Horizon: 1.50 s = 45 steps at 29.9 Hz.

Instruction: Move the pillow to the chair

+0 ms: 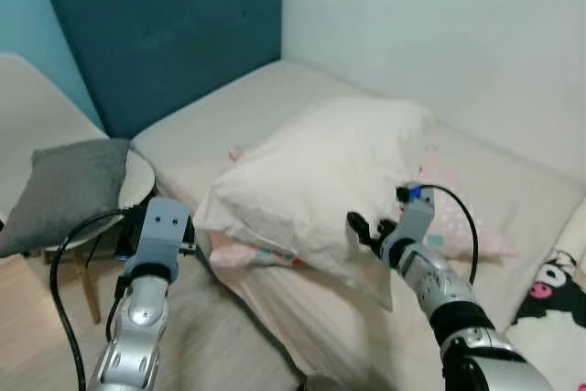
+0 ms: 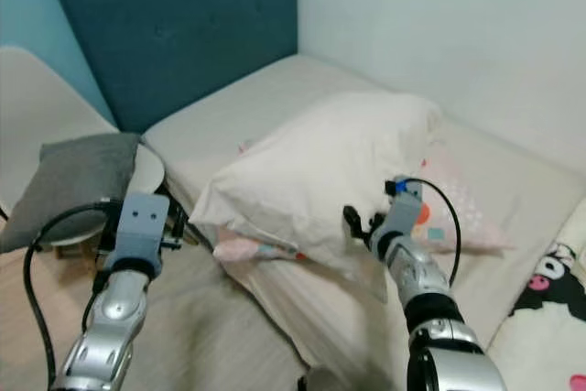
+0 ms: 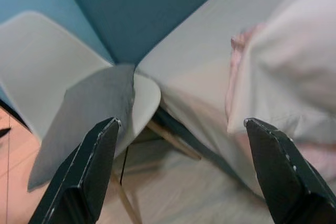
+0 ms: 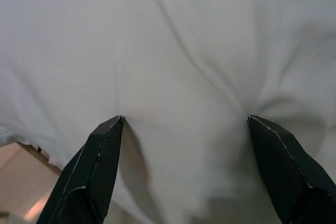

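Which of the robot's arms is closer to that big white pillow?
Right. The right end effector is open, fingertips pressing into the white pillow. The left end effector, also open, sits apart beside its corner, near the chair.

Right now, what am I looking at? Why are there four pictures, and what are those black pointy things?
This is a walking robot with two silver arms. Two pictures come from cameras in its head, looking down at a bed. The other two come from cameras on its wrists, so the black pointy things are its own fingers.

A big white pillow lies on the bed, with a pink patterned one partly under it. Beside the bed stands a white chair with a grey cushion on it.

The right gripper is open, its fingers pressing into the white pillow. The left gripper is open too, in the air between the chair and the bed. Nothing is held yet.
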Motion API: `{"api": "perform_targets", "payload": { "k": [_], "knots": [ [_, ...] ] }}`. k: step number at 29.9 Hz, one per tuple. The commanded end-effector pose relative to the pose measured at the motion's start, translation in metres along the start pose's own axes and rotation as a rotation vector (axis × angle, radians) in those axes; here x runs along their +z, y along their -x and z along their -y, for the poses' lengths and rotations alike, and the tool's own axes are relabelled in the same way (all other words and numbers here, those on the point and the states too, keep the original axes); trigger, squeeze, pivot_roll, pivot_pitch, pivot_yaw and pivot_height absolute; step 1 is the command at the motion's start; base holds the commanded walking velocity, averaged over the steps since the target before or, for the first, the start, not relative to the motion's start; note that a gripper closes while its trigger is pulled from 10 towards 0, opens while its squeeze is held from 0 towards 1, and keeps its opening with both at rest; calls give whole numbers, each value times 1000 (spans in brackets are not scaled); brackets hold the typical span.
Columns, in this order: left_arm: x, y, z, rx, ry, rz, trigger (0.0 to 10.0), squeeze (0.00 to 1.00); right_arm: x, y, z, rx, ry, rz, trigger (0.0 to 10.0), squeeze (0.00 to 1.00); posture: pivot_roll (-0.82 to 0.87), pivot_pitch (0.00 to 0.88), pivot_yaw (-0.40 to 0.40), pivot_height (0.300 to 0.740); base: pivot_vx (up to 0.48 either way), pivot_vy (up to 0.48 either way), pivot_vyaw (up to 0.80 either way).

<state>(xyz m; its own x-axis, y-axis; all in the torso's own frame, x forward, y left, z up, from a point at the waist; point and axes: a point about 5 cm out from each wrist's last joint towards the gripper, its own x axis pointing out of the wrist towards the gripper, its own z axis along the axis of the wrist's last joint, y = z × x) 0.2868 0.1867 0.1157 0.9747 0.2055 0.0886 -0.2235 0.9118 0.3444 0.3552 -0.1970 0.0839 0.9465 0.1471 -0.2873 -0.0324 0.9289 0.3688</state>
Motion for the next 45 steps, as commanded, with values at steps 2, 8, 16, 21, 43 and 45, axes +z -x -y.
{"api": "perform_targets", "payload": {
  "k": [2,8,16,21,43,45],
  "knots": [
    [0,-1,-1,-12,-16,-5,10000,0,-4,2,5,-22,-41,16,10000,0,-208,81,1,595,0,0,0],
    [1,-1,0,-18,-18,-1,10000,0,2,2,4,19,-133,86,10000,0,-203,77,5,595,0,0,0],
    [2,-2,-1,-20,-19,5,10000,0,-1,4,13,-71,-29,63,10000,0,-199,69,4,595,0,0,0],
    [3,-3,-1,-19,-16,10,10000,0,11,7,23,-177,96,109,10000,0,-199,67,0,595,0,0,0],
    [4,-2,-5,-11,-16,8,10000,0,-14,3,15,-130,-229,49,10000,0,-195,87,8,595,0,0,0],
    [4,-2,-5,-11,-18,7,10000,0,-19,1,10,-110,-289,32,10000,0,-192,90,10,595,0,0,0]
  ]
}}
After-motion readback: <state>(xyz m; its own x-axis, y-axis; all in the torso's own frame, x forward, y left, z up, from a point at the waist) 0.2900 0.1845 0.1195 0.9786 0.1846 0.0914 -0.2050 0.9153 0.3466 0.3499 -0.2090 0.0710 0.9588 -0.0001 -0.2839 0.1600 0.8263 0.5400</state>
